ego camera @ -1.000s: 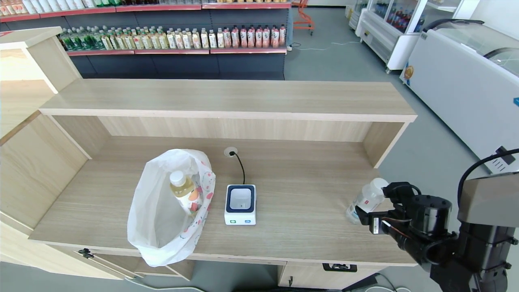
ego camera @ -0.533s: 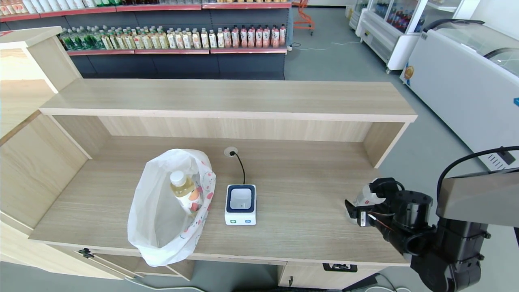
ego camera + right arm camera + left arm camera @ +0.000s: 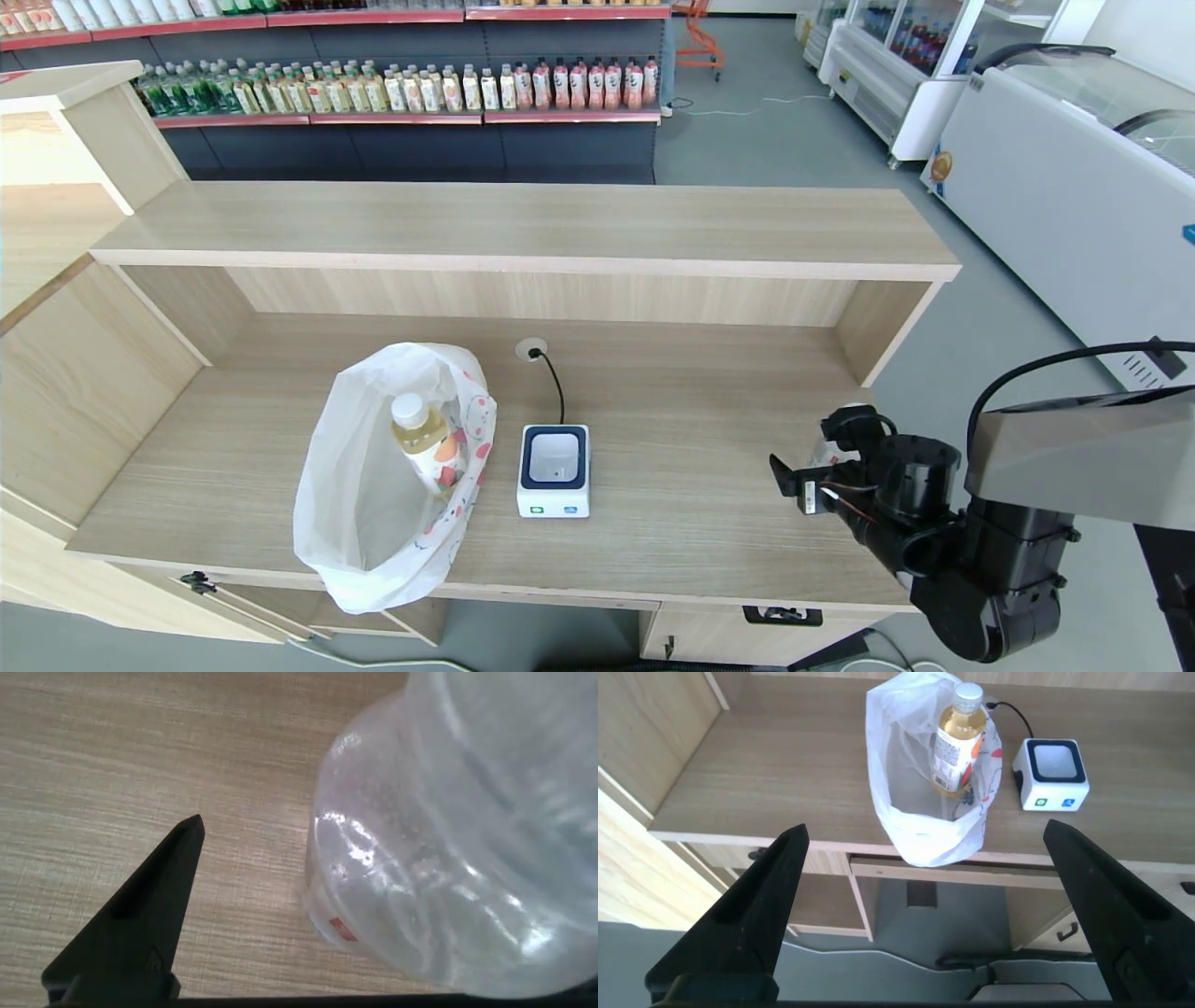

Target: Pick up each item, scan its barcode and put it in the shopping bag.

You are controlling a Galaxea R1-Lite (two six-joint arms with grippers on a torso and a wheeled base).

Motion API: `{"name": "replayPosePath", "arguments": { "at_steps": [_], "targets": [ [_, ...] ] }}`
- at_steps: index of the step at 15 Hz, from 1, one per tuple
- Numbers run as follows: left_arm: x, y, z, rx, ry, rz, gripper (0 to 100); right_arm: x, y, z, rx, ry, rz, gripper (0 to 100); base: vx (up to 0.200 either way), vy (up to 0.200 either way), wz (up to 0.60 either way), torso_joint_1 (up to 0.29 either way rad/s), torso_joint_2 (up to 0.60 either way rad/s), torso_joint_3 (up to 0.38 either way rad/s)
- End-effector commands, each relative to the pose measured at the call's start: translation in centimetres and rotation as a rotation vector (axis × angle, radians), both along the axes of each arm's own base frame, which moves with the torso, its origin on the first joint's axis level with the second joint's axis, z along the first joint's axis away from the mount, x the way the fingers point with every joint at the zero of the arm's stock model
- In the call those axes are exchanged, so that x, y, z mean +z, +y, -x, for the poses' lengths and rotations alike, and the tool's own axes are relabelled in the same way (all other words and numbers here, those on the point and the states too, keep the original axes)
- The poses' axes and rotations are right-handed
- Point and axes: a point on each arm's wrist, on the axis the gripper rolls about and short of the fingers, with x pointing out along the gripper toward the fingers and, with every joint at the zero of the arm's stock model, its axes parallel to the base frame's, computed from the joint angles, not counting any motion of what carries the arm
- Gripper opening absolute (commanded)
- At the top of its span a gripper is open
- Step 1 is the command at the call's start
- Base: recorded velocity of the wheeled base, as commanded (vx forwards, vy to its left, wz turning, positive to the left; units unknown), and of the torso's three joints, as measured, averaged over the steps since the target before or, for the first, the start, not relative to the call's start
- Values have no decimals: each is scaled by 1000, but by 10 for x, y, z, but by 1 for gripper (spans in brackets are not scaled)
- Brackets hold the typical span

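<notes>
Pickup step: my right end effector (image 3: 810,459), spread around the bottle (image 3: 467,831) on the worktop (image 3: 691,439), must close, then lift.

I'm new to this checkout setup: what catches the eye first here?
On the counter, the white shopping bag, left of the scanner, holds a tea bottle. At the counter's right end, the right gripper is at a clear water bottle, jaws open.

Right gripper (image 3: 805,464) at clear bottle (image 3: 829,454), right of scanner (image 3: 554,469) and shopping bag (image 3: 359,504)
</notes>
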Motion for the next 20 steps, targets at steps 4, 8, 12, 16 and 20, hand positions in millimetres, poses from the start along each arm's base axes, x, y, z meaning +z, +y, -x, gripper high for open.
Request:
{"name": "replayPosePath", "arguments": {
  "at_steps": [4,8,12,16,20],
  "targets": [
    [0,0,0,0,0,0,100,-2,5,-14,38,-35,25,100,0,0,0,0,0,0],
    [0,0,0,0,0,0,100,5,4,-15,55,-59,18,0,0,0,0,0,0,0],
    [0,0,0,0,0,2,100,8,4,-14,55,-65,23,0,0,0,0,0,0,0],
    [0,0,0,0,0,0,100,7,4,-4,57,-34,32,0,0,0,0,0,0,0],
    [0,0,0,0,0,0,100,32,2,3,91,-83,-66,0,0,0,0,0,0,0]
  ]
}}
